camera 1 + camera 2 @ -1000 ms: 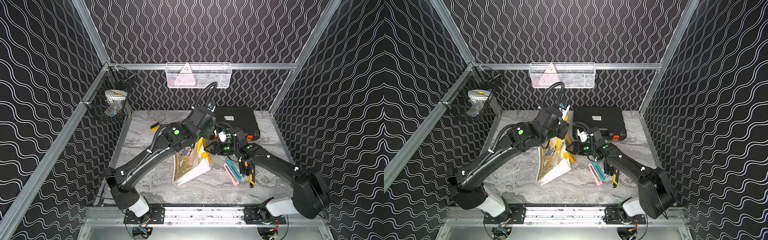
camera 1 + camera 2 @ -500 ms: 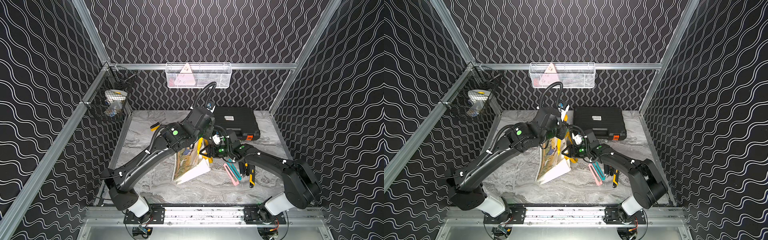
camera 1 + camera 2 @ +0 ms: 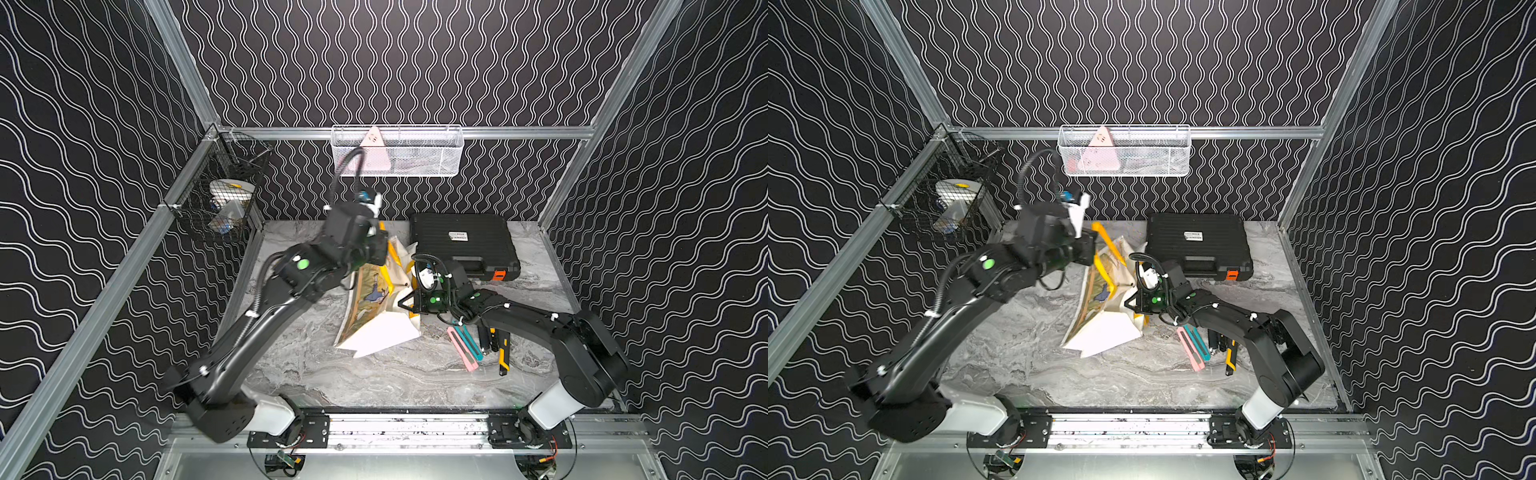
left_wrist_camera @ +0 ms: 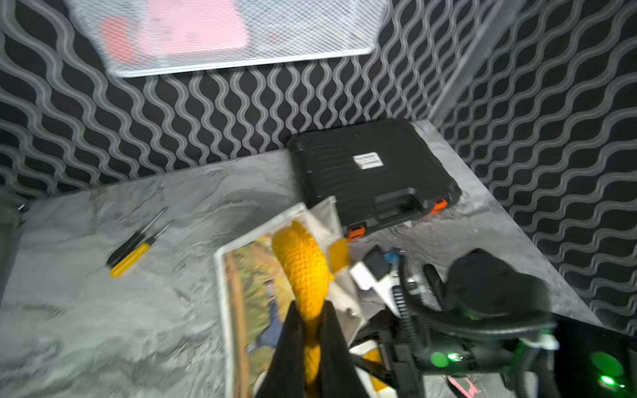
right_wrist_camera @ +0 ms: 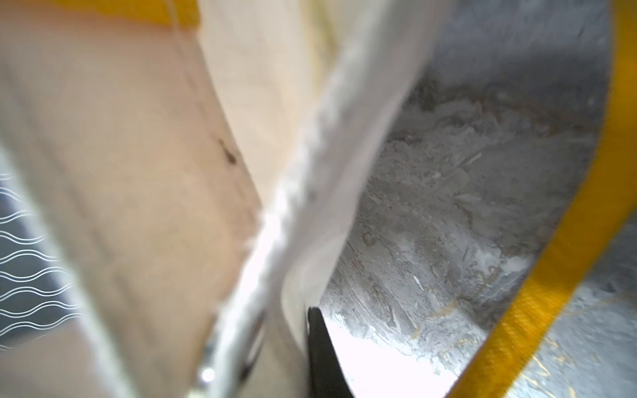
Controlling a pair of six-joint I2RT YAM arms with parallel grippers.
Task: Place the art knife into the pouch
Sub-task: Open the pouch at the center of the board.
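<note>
The pouch (image 3: 382, 332) (image 3: 1104, 332) lies tilted on the marble table, printed face toward the left arm. My left gripper (image 3: 384, 253) (image 4: 308, 306) is shut on one yellow loop handle (image 4: 303, 265) and holds it up. My right gripper (image 3: 409, 301) (image 5: 286, 310) is at the pouch's mouth, shut on the white rim (image 5: 310, 206); only one black finger (image 5: 320, 344) shows, the fabric hides the other. Several art knives lie side by side to the right of the pouch, among them a pink one (image 3: 461, 349) (image 3: 1190, 349) and a teal one (image 3: 471, 343). Neither gripper holds a knife.
A black hard case with orange latches (image 3: 461, 241) (image 4: 368, 172) lies at the back right, close behind the right wrist. A yellow-handled screwdriver (image 4: 131, 255) lies left of the pouch. A white mesh basket (image 3: 397, 151) hangs on the back wall, a black wire basket (image 3: 226, 195) on the left rail.
My right gripper has moved left from beside the pouch to its mouth and closed on the rim. The left gripper has kept its hold on the yellow handle and lifted it a little.
</note>
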